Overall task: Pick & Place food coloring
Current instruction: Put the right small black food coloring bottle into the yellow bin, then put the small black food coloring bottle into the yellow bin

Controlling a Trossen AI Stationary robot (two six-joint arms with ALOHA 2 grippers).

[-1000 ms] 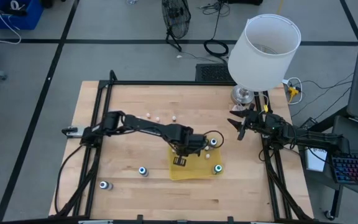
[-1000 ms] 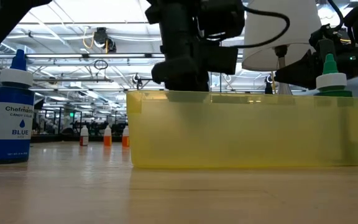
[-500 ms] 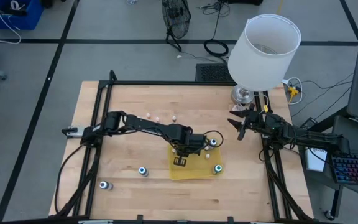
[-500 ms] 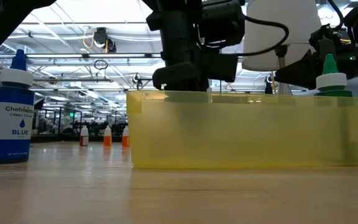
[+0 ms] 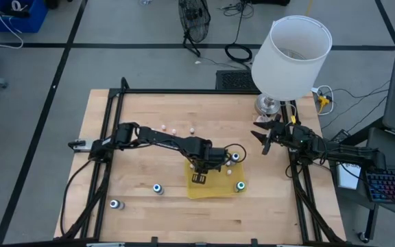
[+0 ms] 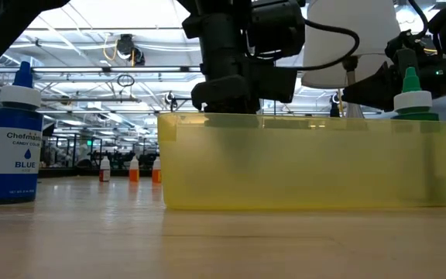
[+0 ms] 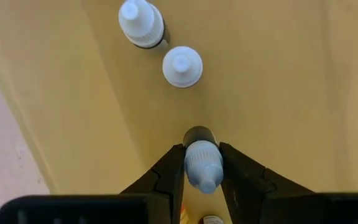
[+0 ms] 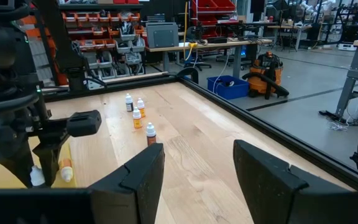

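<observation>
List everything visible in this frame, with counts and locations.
Light wooden table: one, under everything.
Flat yellow plastic tray: one, front centre.
Large dark bottles with teal-white tops: four; two on the table left of the tray, two at the tray's right end.
White-capped dropper bottles: three, standing in the tray.
Small orange and dark dropper bottles: four, far side of the table.
White-shaded lamp: one, far right corner.
Pale-capped small bottle: one, held over the tray.
Left tool: shut on that bottle.
Right tool: open, by the lamp base.
</observation>
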